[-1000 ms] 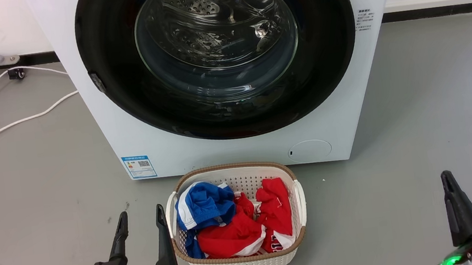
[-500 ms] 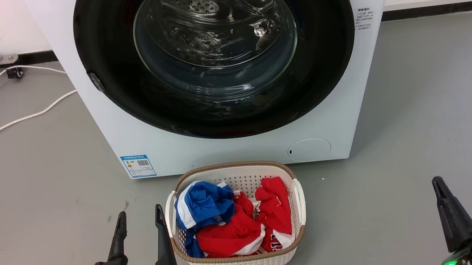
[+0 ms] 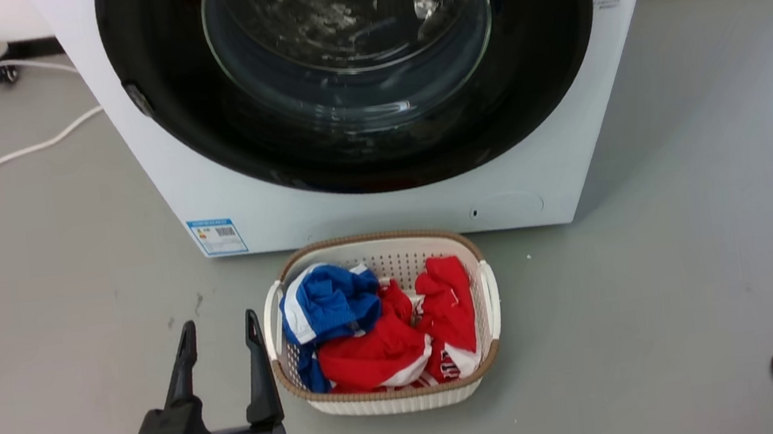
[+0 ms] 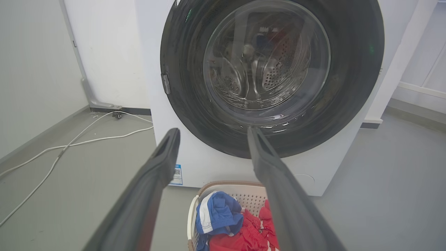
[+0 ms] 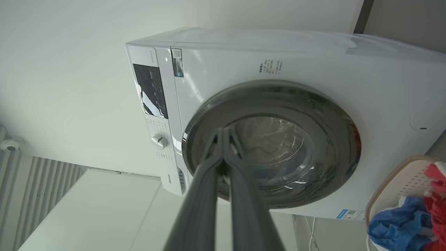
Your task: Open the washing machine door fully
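Grey floor (image 3: 679,137) runs under everything. White and boxy, the washing machine (image 3: 283,215) stands on it against the wall. The washing machine door (image 3: 352,59), a glossy black disc with a bulging glass bowl, lies closed flat against the machine's front, and the perforated steel drum shows through the glass. Just in front of the machine sits a white laundry basket (image 3: 391,401) with a brown woven rim, holding a blue garment (image 3: 327,305) and red garments (image 3: 374,355). A white cable (image 3: 3,157) trails over the floor on the machine's left.

The left hand (image 3: 218,322) hovers just beside the basket's left side, its two dark fingers spread apart and empty. The right hand (image 5: 223,132) is at the lower right, well apart from basket and machine, fingers pressed together at the tips and aimed at the door's black ring. A small blue label (image 3: 217,236) sits low on the machine's front.
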Tool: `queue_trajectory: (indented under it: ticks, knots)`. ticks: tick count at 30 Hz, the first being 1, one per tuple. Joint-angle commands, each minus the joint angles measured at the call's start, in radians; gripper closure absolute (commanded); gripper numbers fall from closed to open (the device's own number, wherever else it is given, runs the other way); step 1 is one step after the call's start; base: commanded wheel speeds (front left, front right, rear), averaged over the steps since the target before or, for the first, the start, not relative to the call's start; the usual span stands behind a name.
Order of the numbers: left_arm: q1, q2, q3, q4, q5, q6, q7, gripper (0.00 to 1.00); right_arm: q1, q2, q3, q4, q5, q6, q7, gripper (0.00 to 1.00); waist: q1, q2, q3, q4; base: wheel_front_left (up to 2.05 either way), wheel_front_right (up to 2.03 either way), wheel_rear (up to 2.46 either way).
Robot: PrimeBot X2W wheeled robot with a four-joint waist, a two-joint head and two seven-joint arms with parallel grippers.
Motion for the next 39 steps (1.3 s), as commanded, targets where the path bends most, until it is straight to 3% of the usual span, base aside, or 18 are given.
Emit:
queue_trajectory:
  ticks: [1, 12, 19, 28, 39]
  knots:
    - [-0.028, 0.000, 0.000, -0.009, 0.007, 0.004, -0.003, 0.00, -0.061, -0.029, -0.036, 0.027, 0.011, 0.000, 0.013, 1.00, 0.0000, 0.0000, 0.046, 0.009, 0.00, 0.00, 0.00]
    - [-0.150, 0.000, -0.007, -0.047, 0.017, 0.008, -0.003, 0.00, -0.412, -0.172, -0.132, 0.165, 0.027, 0.000, 0.107, 1.00, 0.0000, 0.0000, 0.248, 0.041, 0.00, 0.00, 0.00]
    - [-0.238, 0.000, -0.013, -0.074, 0.019, 0.004, -0.003, 0.00, -0.662, -0.260, -0.111, 0.268, 0.019, 0.000, 0.184, 1.00, 0.0000, 0.0000, 0.388, 0.051, 0.00, 0.00, 0.00]
    - [-0.300, 0.000, -0.030, -0.089, 0.008, 0.006, -0.003, 0.00, -0.934, -0.343, -0.005, 0.413, -0.029, 0.000, 0.287, 1.00, 0.0000, 0.0000, 0.503, 0.070, 0.00, 0.00, 0.00]
    - [-0.337, 0.000, -0.062, -0.097, -0.020, 0.023, -0.003, 0.00, -1.141, -0.375, 0.122, 0.529, -0.096, 0.000, 0.395, 1.00, 0.0000, 0.0000, 0.582, 0.099, 0.00, 0.00, 0.00]
